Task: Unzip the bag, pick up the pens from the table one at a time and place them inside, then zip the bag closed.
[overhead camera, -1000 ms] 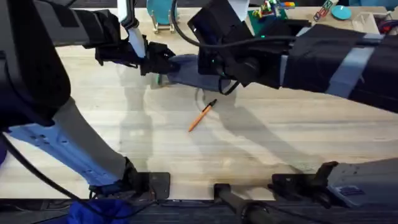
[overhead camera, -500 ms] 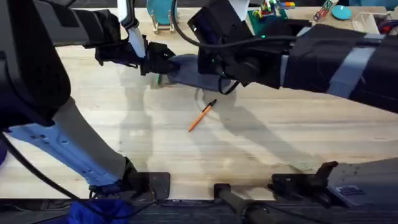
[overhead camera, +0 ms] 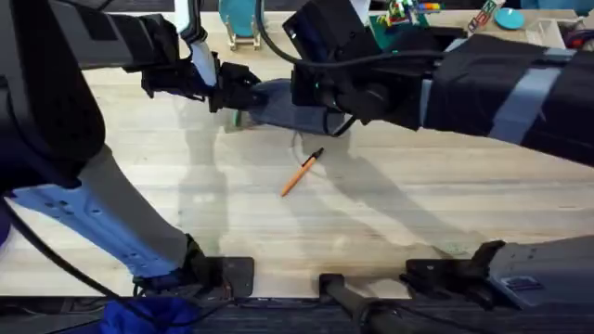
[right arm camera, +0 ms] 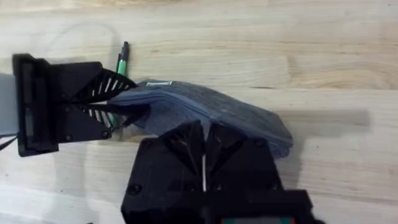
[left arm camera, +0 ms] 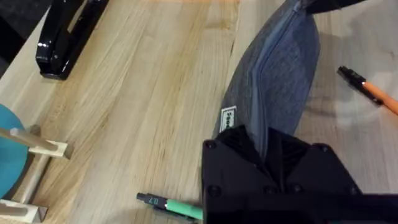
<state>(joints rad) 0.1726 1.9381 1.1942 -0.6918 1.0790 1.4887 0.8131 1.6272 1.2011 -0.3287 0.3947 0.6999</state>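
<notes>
The blue-grey bag [overhead camera: 278, 104] lies at the back middle of the table [overhead camera: 390, 213]. My left gripper [overhead camera: 230, 96] is shut on its left end, and in the left wrist view the black fingers [left arm camera: 267, 149] pinch the fabric beside the white label. My right gripper [right arm camera: 204, 142] is shut on the bag's top ridge [right arm camera: 211, 106] along the zipper; the pull itself is hidden. The orange pen [overhead camera: 302, 173] lies free in front of the bag. The green pen [left arm camera: 177, 206] lies by the bag's left end, half hidden under my left gripper.
A black stapler [left arm camera: 62, 34] lies behind the bag towards its right end. A blue item on a wooden stand [overhead camera: 241, 23] and coloured toys [overhead camera: 404, 14] sit along the back edge. Bare wood stretches in front of the orange pen.
My right gripper has slid a little to the left along the top of the bag. The left gripper, the bag's left end and both pens have stayed put.
</notes>
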